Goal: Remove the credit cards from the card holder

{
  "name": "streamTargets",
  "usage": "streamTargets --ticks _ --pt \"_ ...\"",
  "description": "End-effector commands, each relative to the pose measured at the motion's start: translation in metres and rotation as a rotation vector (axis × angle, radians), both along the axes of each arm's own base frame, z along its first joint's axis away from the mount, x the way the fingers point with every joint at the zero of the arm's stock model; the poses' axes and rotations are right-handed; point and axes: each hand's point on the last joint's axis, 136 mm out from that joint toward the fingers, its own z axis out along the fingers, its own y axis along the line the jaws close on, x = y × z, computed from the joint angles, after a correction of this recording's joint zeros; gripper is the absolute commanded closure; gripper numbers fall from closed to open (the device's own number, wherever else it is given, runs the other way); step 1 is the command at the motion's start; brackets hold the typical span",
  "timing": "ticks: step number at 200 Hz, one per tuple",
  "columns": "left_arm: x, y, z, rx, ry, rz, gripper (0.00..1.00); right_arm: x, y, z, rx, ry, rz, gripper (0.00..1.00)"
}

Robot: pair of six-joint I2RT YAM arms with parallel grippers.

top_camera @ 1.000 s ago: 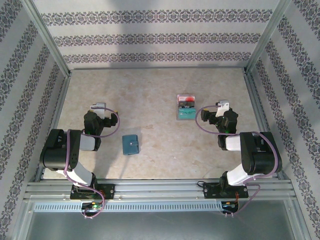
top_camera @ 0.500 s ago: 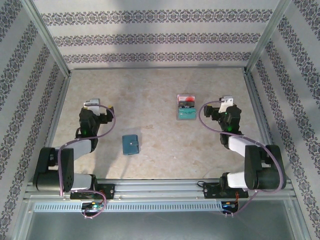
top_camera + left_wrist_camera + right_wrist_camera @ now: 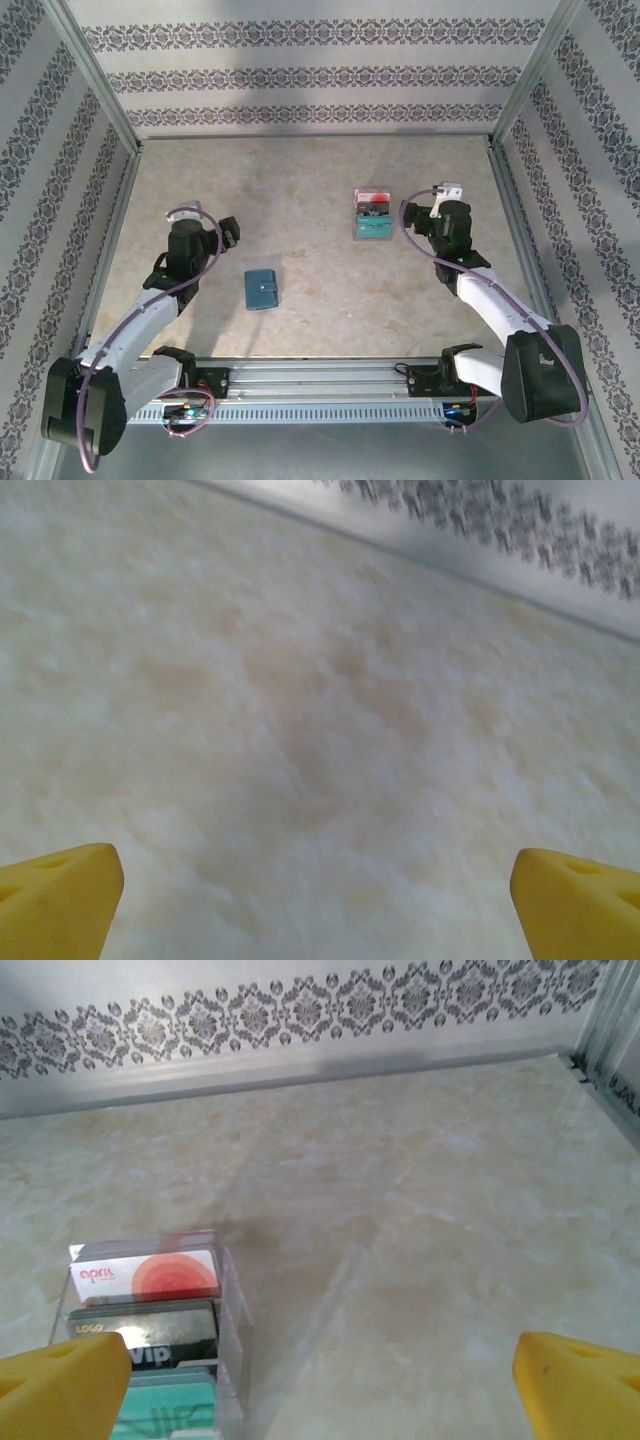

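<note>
The card holder (image 3: 262,290), a small teal-blue wallet with a snap tab, lies shut on the table near the front, left of centre. The credit cards (image 3: 373,213) stand apart from it in a clear plastic tiered stand (image 3: 232,1312): a red-orange and white card (image 3: 150,1275), a dark card (image 3: 160,1332) and a teal card (image 3: 165,1405). My right gripper (image 3: 443,208) (image 3: 320,1385) hovers just right of the stand, open and empty. Left of the wallet, my left gripper (image 3: 200,232) (image 3: 320,905) is open over bare table.
Patterned walls and metal frame rails (image 3: 315,131) enclose the beige marble-look table (image 3: 300,180) on three sides. The back right corner post (image 3: 612,1020) rises beyond my right gripper. Bare table lies between the wallet and the stand.
Both arms have unfolded and stretched out higher over the table. The right gripper has edged toward the back beside the stand. Wallet and cards have not moved; both grippers stayed open.
</note>
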Motion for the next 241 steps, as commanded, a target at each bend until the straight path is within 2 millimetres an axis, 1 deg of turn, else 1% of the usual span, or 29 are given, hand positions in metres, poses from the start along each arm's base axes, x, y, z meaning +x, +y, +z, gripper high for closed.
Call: streamTargets --ticks 1,12,24,48,67,84,99,115,133,180,207,228,241 --pt "-0.037 -0.01 -0.034 -0.017 0.185 0.017 0.0 -0.01 0.006 -0.005 0.007 0.084 -0.04 0.02" --pt "-0.05 -0.02 -0.044 -0.02 0.24 -0.01 0.0 -0.013 0.014 -0.006 -0.017 0.101 -0.035 0.02" --pt "-0.064 -0.028 -0.05 -0.017 0.283 -0.034 0.0 -0.017 0.021 -0.008 -0.038 0.123 -0.043 0.02" --pt "-0.085 -0.035 -0.053 -0.038 0.335 -0.05 0.0 -0.026 0.037 -0.01 -0.028 0.154 -0.024 0.02" --pt "-0.099 -0.041 -0.062 -0.093 0.373 -0.068 0.1 -0.034 0.052 -0.015 -0.01 0.179 -0.01 0.02" --pt "-0.107 -0.051 -0.073 -0.156 0.401 -0.098 0.2 -0.04 0.067 -0.021 0.001 0.216 0.016 0.02" --pt "-0.109 -0.065 -0.079 -0.2 0.418 -0.151 0.31 -0.046 0.078 -0.027 0.01 0.249 0.031 0.02" --pt "-0.111 -0.074 -0.083 -0.206 0.444 -0.186 0.37 -0.05 0.087 -0.033 0.027 0.283 0.033 0.02" --pt "-0.114 -0.079 -0.091 -0.193 0.473 -0.203 0.42 -0.054 0.096 -0.039 0.055 0.319 0.041 0.02" --pt "-0.116 -0.088 -0.114 -0.22 0.516 -0.226 0.48 -0.056 0.121 -0.045 0.168 0.375 0.089 0.02" --pt "-0.116 -0.088 -0.125 -0.201 0.543 -0.233 0.49 -0.056 0.134 -0.045 0.217 0.393 0.121 0.02" --pt "-0.116 -0.095 -0.132 -0.216 0.549 -0.262 0.49 -0.055 0.14 -0.042 0.231 0.397 0.141 0.02" --pt "-0.113 -0.1 -0.132 -0.231 0.544 -0.28 0.49 -0.055 0.142 -0.042 0.236 0.4 0.145 0.02"
